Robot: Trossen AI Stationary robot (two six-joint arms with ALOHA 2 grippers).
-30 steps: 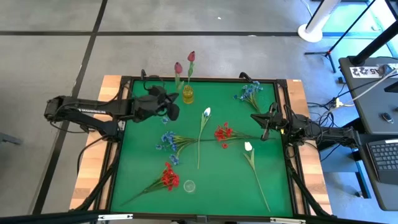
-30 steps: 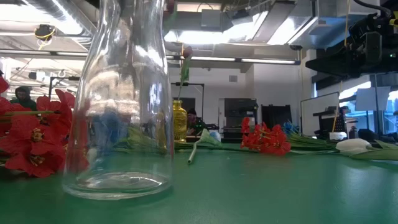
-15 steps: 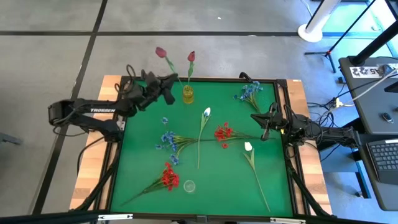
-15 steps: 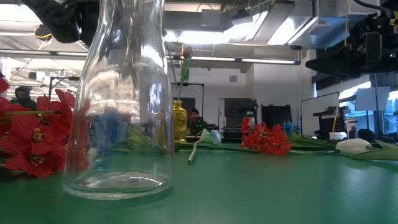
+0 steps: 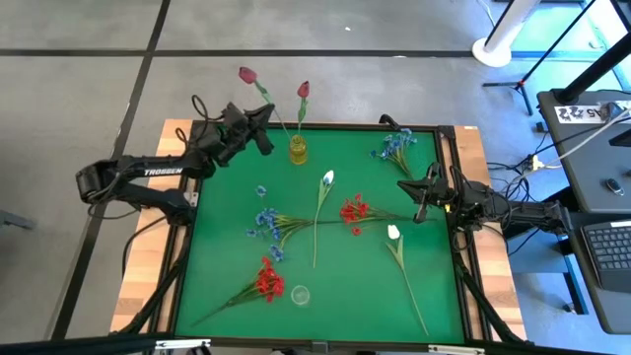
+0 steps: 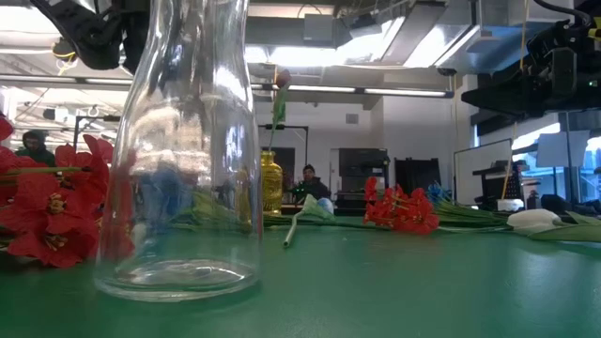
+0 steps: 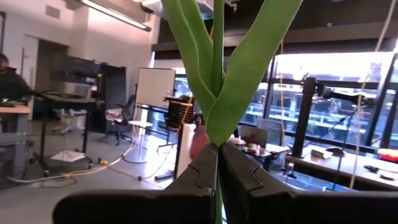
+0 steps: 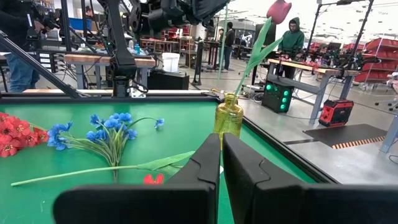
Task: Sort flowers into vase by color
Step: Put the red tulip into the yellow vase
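Note:
My left gripper [image 5: 262, 131] is raised over the table's far edge, left of the yellow vase [image 5: 298, 150], and is shut on a dark pink tulip [image 5: 245, 75]. A second pink tulip [image 5: 303, 89] stands with its stem in that vase. Two white tulips [image 5: 327, 178] [image 5: 393, 233], two red clusters [image 5: 355, 210] [image 5: 269, 281] and two blue sprays [image 5: 264, 222] [image 5: 396, 146] lie flat on the green mat. My right gripper [image 5: 424, 193] waits shut at the table's right edge. My left gripper pinches the pink tulip's stem [image 7: 217, 163] between its two fingers, just below where the green leaves [image 7: 214, 74] branch off. The fingers lie across the stem. The tulip is lifted clear and tilted, its bud [image 5: 245, 75] past the table's far edge.
A clear glass vase [image 5: 300, 295] stands near the near edge, large in the low view [image 6: 183, 150]. A raised dark frame [image 5: 325, 125] borders the green mat. Bare mat lies at the near right and far middle. People show in the room beyond.
My left gripper has risen and moved from over the mat toward the table's far edge, staying shut on the pink tulip. The tulip went with it and tipped, so its bud now leans out to the far left, away from the yellow vase.

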